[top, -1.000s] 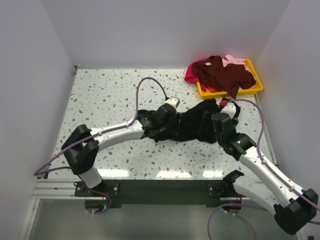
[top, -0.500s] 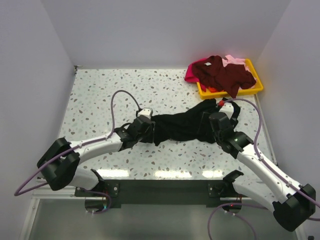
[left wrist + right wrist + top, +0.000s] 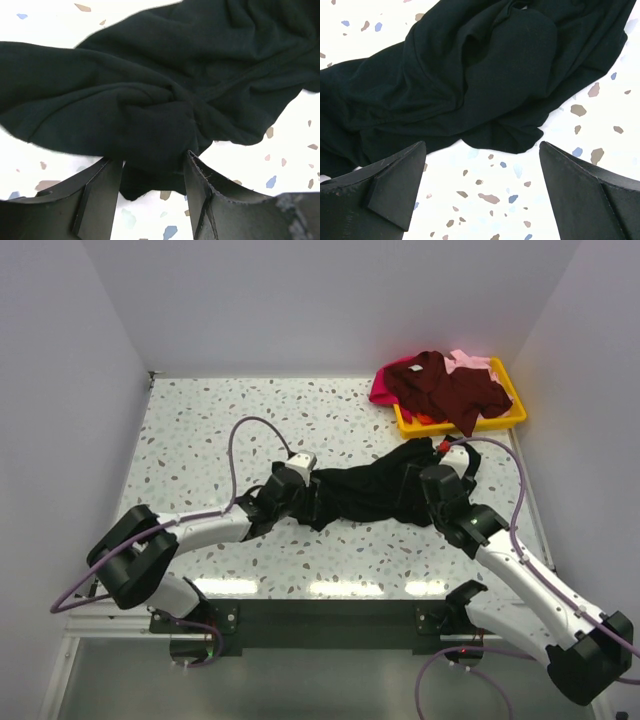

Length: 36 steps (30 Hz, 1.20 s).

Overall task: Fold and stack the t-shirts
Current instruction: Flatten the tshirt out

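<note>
Jaws on my left gripper are part open around a bunched fold of the black t-shirt, which lies crumpled on the table. My right gripper hangs wide open over its other end, holding nothing. The maroon t-shirt drapes over the yellow tray.

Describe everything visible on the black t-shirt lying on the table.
The large black soft cloth t-shirt lies crumpled and unfolded, stretched in a wrinkled band across the speckled white table. It looks matte, with a seam showing. A bunched fold at its left end lies between the part-open fingers of the left hand. The open right hand hovers at its right end, not gripping it. The shirt lies apart from the yellow plastic tray.
</note>
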Each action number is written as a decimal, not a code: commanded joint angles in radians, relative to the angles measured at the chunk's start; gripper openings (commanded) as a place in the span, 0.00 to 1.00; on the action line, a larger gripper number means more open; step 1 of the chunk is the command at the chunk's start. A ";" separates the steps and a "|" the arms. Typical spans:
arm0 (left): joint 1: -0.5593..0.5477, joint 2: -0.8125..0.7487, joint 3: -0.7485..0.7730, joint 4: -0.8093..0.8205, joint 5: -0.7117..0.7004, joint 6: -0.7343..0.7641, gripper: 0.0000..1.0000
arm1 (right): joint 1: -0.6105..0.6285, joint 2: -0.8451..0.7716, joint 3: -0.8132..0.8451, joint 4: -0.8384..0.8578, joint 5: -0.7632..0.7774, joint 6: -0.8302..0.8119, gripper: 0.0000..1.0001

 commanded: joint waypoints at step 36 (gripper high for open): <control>0.011 -0.126 -0.132 -0.027 0.002 0.041 0.63 | -0.005 -0.058 0.015 -0.027 -0.006 0.011 0.99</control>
